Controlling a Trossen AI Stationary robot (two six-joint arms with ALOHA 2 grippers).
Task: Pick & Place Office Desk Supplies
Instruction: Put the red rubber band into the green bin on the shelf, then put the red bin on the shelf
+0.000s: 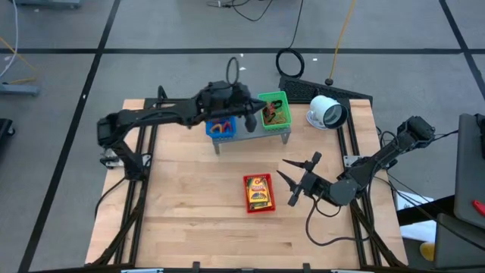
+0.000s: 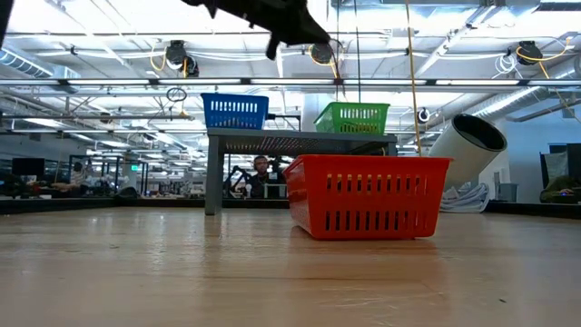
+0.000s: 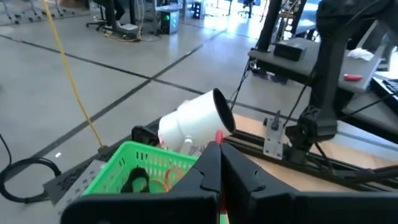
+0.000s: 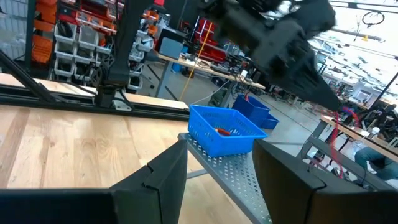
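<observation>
Left end effector [image 1: 250, 115] closed, a thin red band [image 3: 219, 136] at its tip, hovering beside the green bin [image 1: 274, 108]; blue bin [image 1: 221, 127] just left of it. Red bin [image 1: 259, 192] with packets sits left of right end effector [image 1: 292, 182], part open, empty. Sorting looks partly done.

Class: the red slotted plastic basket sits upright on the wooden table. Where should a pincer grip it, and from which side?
Grip the thin top rim of the red slotted plastic basket, coming straight down from above. It stands upright with its mouth open upward, so one finger can likely slip inside and one outside a wall. The part-open right pincer waits well above the table, off to its right; the shut left pincer is over the grey perforated metal shelf.
</observation>
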